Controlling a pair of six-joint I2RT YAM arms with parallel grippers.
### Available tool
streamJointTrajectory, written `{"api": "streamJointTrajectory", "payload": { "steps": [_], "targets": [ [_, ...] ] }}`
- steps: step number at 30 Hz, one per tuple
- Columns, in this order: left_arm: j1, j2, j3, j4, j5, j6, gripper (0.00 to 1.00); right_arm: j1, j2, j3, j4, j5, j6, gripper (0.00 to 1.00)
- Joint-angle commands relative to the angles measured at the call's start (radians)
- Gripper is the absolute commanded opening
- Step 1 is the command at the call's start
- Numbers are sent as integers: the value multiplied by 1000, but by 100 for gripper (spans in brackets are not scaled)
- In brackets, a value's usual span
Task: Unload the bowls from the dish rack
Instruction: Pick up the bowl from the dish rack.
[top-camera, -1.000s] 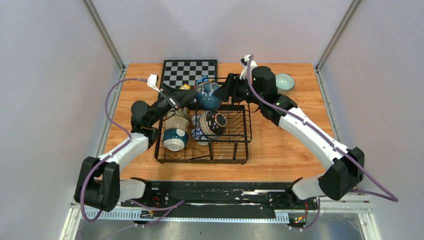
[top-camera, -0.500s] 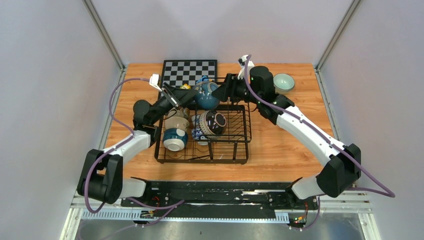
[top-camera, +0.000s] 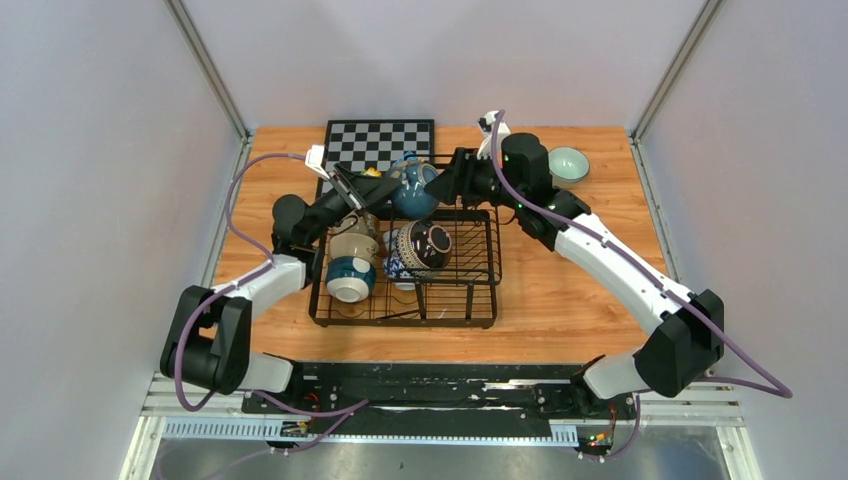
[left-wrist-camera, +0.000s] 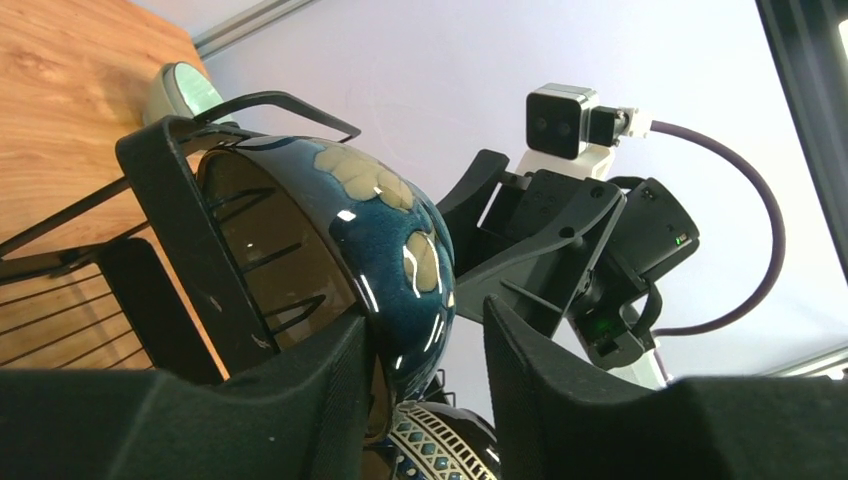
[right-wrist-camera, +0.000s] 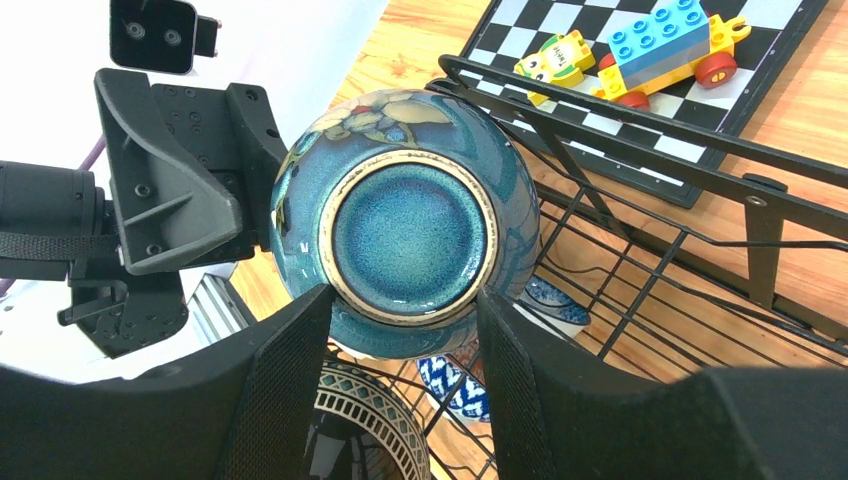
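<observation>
Step in hand, as I read it: a hand-over of the teal bowl (top-camera: 413, 190) from one arm to the other.

- Bowl hangs on its side just over the 12 o'clock rim of the dish rack (top-camera: 405, 322). Its foot faces my right tool (right-wrist-camera: 400, 300) and its mouth faces my left tool (left-wrist-camera: 420, 315).
- Right tool: clamped on the bowl's lower body, a finger either side of the foot ring.
- Left tool: jaws apart, straddling the rim wall. A gap shows between the outer finger and the glaze (no grip there yet).
- Mint bowl (top-camera: 568, 163) sits on the worktop at 2 o'clock of the rack.
- Beige bowl and blue-banded bowl lie in the rack's 9 o'clock half, dark patterned bowl near its middle.

Next move calls for the left tool to pinch the rim firmly before the right lets go. Glaze looks slick and a rim hold is thin, so release slowly.
</observation>
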Motion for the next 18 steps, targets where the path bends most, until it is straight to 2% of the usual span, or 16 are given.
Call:
{"api": "streamJointTrajectory", "payload": {
  "steps": [1, 14, 18],
  "targets": [
    [-28, -8, 70, 123, 39, -4, 42, 5, -5, -30, 40, -17, 5, 58],
    [-62, 28, 114, 145, 57, -23, 37, -7, -15, -63, 80, -21, 20, 57],
    [-73, 35, 127, 146, 57, -27, 32, -11, -23, -74, 86, -21, 22, 57]
  ]
}}
